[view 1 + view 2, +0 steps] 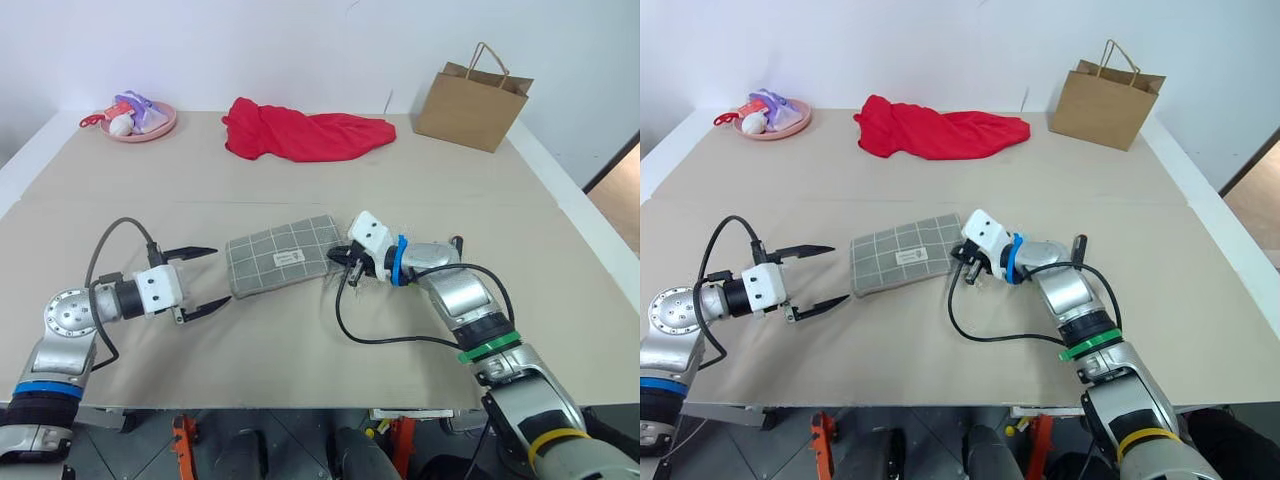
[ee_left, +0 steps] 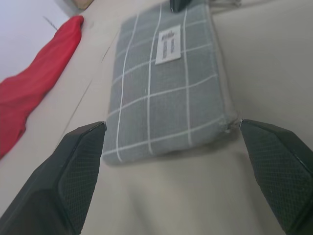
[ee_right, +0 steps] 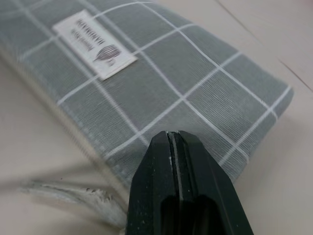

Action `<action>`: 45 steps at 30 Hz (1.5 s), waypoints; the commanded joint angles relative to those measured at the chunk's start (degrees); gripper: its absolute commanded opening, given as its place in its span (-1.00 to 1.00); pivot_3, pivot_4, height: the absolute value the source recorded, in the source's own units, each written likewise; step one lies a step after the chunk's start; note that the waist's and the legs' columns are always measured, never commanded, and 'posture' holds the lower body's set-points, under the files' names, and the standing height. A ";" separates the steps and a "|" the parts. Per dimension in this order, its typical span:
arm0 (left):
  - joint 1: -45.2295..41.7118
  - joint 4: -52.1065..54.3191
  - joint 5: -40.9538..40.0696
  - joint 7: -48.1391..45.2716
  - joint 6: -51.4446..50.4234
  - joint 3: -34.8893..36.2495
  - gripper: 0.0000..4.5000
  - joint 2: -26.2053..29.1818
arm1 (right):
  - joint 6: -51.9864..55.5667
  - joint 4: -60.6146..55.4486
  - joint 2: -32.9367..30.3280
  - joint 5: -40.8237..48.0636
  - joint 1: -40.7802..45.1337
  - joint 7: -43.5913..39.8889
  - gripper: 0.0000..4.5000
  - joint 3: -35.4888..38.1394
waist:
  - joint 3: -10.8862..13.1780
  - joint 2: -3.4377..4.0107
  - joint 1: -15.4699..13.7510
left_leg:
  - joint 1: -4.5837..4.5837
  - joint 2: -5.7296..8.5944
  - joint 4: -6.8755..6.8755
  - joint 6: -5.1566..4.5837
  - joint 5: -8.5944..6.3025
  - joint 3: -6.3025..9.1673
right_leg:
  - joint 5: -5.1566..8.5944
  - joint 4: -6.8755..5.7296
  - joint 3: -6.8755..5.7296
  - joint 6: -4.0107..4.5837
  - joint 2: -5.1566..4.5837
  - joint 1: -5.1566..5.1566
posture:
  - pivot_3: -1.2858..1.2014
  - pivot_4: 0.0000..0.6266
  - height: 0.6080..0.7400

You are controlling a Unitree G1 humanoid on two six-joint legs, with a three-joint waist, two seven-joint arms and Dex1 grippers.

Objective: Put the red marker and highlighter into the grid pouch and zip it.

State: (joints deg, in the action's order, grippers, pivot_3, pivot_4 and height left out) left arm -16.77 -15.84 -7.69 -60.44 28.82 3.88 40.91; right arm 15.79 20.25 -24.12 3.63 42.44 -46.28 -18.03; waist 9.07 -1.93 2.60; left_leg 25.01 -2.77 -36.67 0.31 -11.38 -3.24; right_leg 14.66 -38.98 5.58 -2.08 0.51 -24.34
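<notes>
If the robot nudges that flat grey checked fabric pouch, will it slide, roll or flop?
The flat grey fabric pouch with white grid lines probably slides rather than rolls, since it lies flat on the beige table cover. Its soft cloth body likely sags if lifted by one end. It looks light and not fragile.

Grid pouch [image 1: 283, 256] — flat, mid-table.

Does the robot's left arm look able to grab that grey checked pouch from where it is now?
Probably yes: the left gripper is open and aimed at the near end of the grid pouch, with bare table between them.
</notes>
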 commanded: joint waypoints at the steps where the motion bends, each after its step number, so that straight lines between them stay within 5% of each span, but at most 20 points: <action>1: -1.32 -0.61 -0.60 0.11 1.96 -0.37 1.00 0.34 | -6.44 4.41 -0.40 -6.63 2.32 1.14 -0.96 -2.76 | 0.00 0.00 0.06 | -0.04 0.01 -0.01 0.00 0.00 -0.01 | -0.01 -0.02 0.00 0.02 0.03 0.01 | 0.03 -0.52 1.00; 11: -2.10 -4.84 0.45 -2.33 2.97 -3.11 1.00 1.05 | -12.01 6.94 -0.55 -12.41 0.88 1.82 -0.96 -3.63 | -0.04 -0.03 0.02 | -0.46 -0.02 0.00 0.14 0.16 -0.04 | -0.05 -0.07 0.00 0.13 0.11 0.37 | 0.03 -0.52 1.00; 29: -17.18 -27.09 13.41 8.39 24.03 -11.80 1.00 -5.82 | -10.66 5.72 0.05 -12.42 0.35 0.46 -0.96 -2.00 | -0.11 -0.05 -0.15 | -0.51 0.04 0.00 0.13 0.22 0.08 | -0.05 -0.08 -0.03 0.11 0.12 0.49 | 0.03 -0.52 1.00; 45: -20.27 -30.59 15.39 11.57 28.10 -16.13 1.00 -7.39 | -9.94 5.46 -0.38 -12.41 -0.11 0.19 -0.96 -1.60 | -0.11 -0.06 -0.15 | -0.53 0.07 0.00 0.13 0.23 0.13 | -0.04 -0.08 -0.04 0.07 0.13 0.56 | 0.03 -0.52 1.00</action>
State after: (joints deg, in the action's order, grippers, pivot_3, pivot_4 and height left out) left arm -36.65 -46.25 7.57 -48.16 56.18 -11.42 33.57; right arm 4.95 25.98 -23.96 -8.21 43.49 -45.21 -19.99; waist 8.96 -1.99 2.45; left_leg 24.48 -2.69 -36.67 0.43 -11.15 -3.10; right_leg 14.63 -39.05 5.55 -2.01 0.64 -23.78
